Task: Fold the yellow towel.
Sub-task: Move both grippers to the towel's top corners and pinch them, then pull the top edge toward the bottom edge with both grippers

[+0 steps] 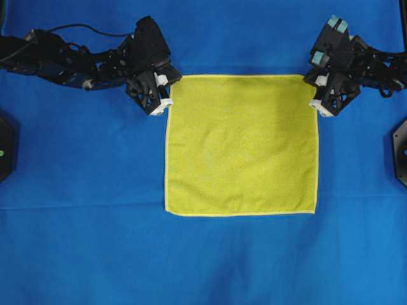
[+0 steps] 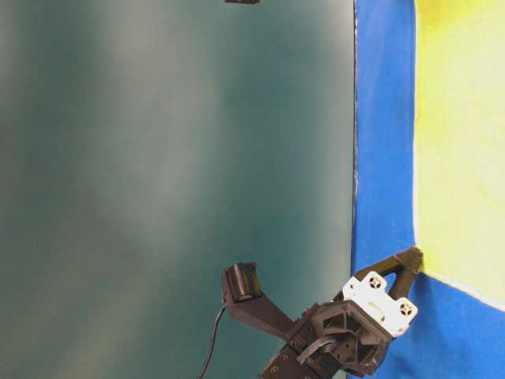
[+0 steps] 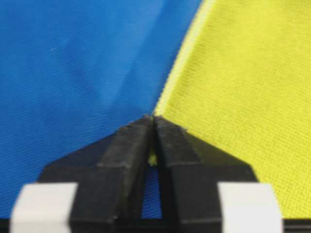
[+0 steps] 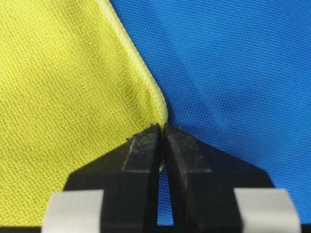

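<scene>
The yellow towel lies flat and square on the blue cloth, with a pale stitched hem. My left gripper sits at its far left corner. In the left wrist view its jaws are shut, with a sliver of yellow hem pinched between them. My right gripper is at the far right corner. Its jaws are shut on the rounded corner of the towel. The table-level view shows a black fingertip resting on a corner of the towel.
A large blue cloth covers the whole table under the towel. Black mounts stand at the left edge and the right edge. Both arms reach in from the far corners.
</scene>
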